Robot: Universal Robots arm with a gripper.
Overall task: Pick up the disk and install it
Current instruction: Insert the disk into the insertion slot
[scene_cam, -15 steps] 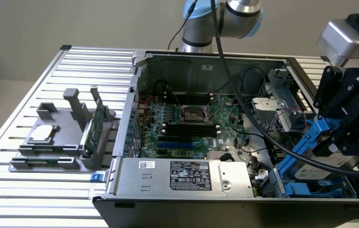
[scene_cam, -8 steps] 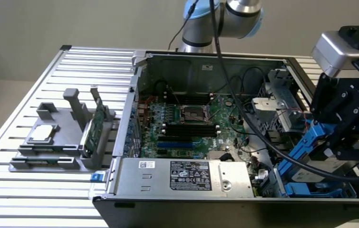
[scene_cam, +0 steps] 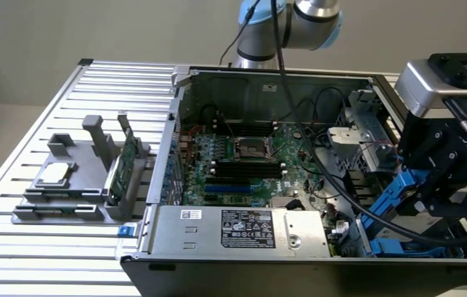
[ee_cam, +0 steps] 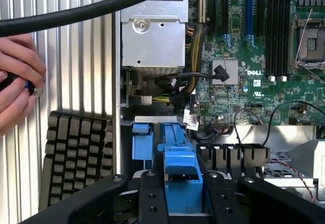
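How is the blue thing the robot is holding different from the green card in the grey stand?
The disk has bright blue rails; the green card is green. The disk sits tilted in the gripper, at a corner of the open computer case; the green card stands upright in the grey stand, out on the table. Both are flat computer parts.
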